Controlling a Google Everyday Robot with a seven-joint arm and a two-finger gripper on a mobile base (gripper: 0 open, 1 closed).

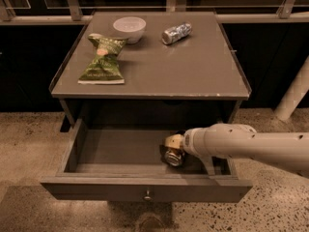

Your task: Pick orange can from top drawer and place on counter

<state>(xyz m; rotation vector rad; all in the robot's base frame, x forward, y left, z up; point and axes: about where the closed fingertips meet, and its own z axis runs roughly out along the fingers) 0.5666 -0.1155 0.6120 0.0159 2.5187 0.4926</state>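
Observation:
The top drawer (pixel 111 151) is pulled open below the counter (pixel 193 71); its knob (pixel 147 195) shows on the front panel. The orange can (pixel 173 156) lies on its side on the drawer floor, right of centre, silver top toward the camera. My gripper (pixel 170 143) reaches in from the right on a white arm and sits right at the can, over its upper side. The fingers are mostly hidden behind the wrist and the can.
On the counter lie a green snack bag (pixel 104 57), a white bowl (pixel 129 27) and a silver-and-blue can (pixel 176 33) on its side. The drawer's right wall (pixel 227 166) is close under my arm. A white post (pixel 294 95) stands at the right.

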